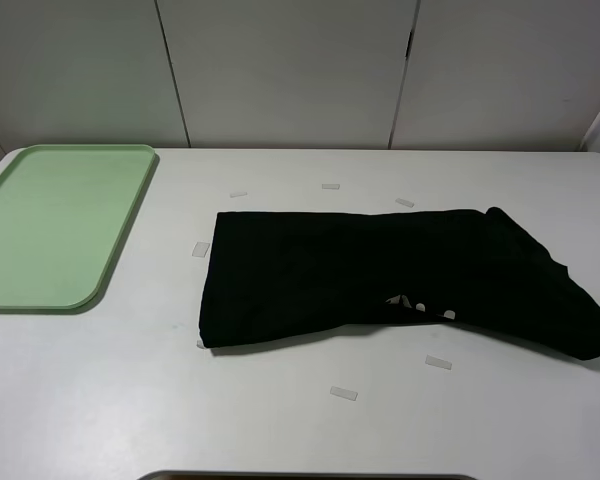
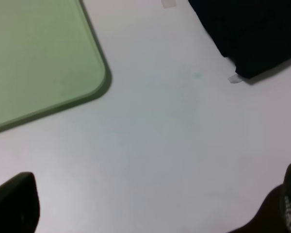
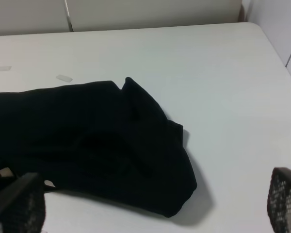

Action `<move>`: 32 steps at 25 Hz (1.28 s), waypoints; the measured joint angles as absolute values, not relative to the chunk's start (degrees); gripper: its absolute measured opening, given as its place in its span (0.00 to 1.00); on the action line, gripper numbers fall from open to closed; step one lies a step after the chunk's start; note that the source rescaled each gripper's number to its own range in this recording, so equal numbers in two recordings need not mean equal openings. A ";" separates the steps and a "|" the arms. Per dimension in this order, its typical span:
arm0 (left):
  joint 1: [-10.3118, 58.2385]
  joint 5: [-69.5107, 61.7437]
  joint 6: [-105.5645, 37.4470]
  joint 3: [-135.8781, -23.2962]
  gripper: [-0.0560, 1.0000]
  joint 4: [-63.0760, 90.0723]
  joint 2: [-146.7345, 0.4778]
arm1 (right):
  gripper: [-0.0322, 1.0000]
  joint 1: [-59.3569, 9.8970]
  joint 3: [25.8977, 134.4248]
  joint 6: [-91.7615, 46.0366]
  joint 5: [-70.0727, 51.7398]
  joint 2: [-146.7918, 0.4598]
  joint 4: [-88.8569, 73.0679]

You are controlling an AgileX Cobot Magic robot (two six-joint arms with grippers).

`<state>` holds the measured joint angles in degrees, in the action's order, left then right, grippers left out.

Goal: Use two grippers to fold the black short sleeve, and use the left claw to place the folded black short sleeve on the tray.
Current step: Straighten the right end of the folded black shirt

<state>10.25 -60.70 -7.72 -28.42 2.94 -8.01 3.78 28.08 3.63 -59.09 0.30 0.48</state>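
The black short sleeve (image 1: 380, 275) lies folded into a long band across the middle and right of the white table, a bit of whitish print showing at its near edge. The pale green tray (image 1: 55, 220) sits at the far left with nothing on it. Neither arm shows in the exterior high view. In the left wrist view my left gripper (image 2: 150, 204) is open over bare table, between the tray's corner (image 2: 43, 63) and the shirt's corner (image 2: 252, 34). In the right wrist view my right gripper (image 3: 155, 206) is open just short of the shirt's right end (image 3: 111, 145).
Several small pieces of clear tape (image 1: 343, 393) are stuck on the table around the shirt. White wall panels (image 1: 290, 70) close the back. A dark edge (image 1: 310, 476) shows at the table's near side.
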 joint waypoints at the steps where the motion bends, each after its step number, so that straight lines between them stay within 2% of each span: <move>1: 8.74 -60.70 -9.20 -28.42 1.00 3.88 -7.72 | 1.00 3.78 28.08 3.63 -59.09 0.30 0.48; 2: 4.84 -60.85 -11.97 -28.40 1.00 6.03 -7.32 | 1.00 3.78 28.08 3.63 -59.09 0.30 0.48; 8: -1.48 -61.17 -14.42 -28.40 1.00 7.51 -3.52 | 1.00 3.78 28.08 3.63 -59.09 0.30 0.48; 32: -1.73 -61.69 -14.61 -28.40 1.00 7.51 0.41 | 1.00 3.78 28.08 3.63 -59.09 0.30 0.48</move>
<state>-1.73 -61.69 -14.61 -28.40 7.51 0.41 3.78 28.08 3.63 -59.09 0.30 0.48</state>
